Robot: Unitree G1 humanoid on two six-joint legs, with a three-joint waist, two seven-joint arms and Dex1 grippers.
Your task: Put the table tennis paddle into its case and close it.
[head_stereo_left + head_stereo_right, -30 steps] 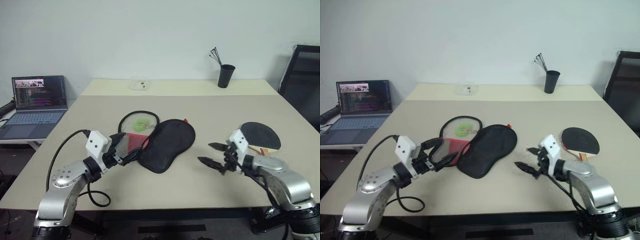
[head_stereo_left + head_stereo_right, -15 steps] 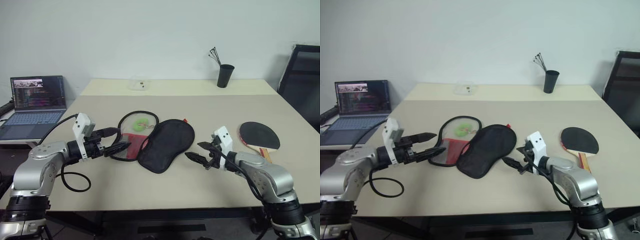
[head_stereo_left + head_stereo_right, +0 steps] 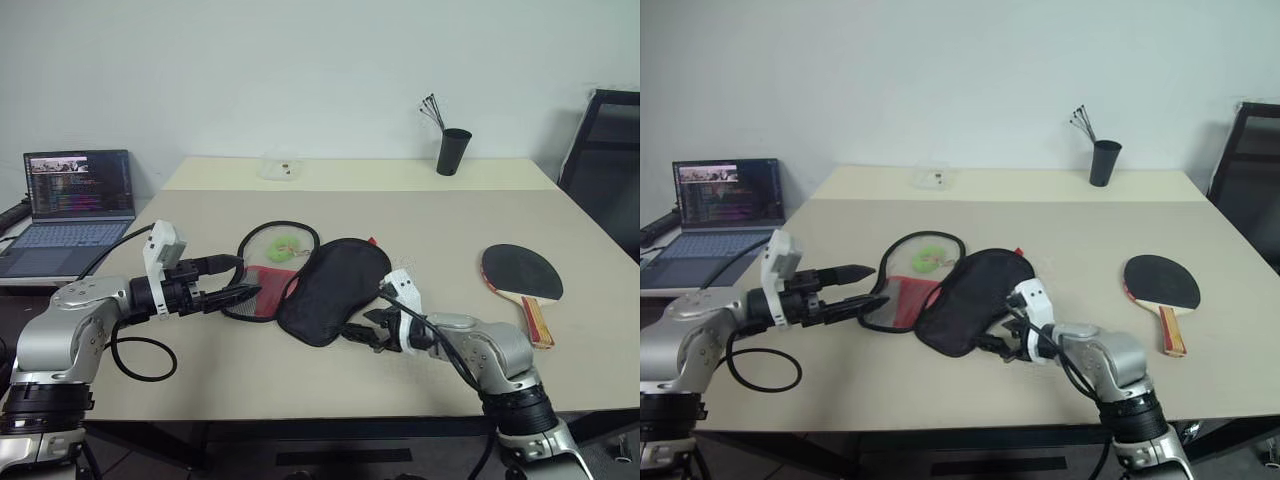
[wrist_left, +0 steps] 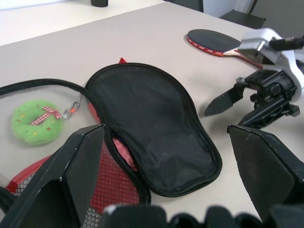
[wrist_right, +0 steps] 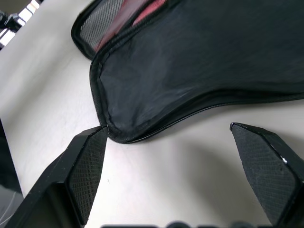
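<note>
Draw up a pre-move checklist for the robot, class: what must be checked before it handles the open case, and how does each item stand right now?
1. Right gripper open: ok, its fingers spread at the narrow end of the case.
2. Left gripper open: ok, fingers apart beside the case's red mesh side.
3. Case unzipped: ok, the black flap lies folded open on the table.
4. Table tennis paddle free to pick: ok, flat on the table off the right arm's side, untouched.
5. Paddle inside case: not ok, it lies apart from it.
6. Green tag clear of the opening: cannot tell.
</note>
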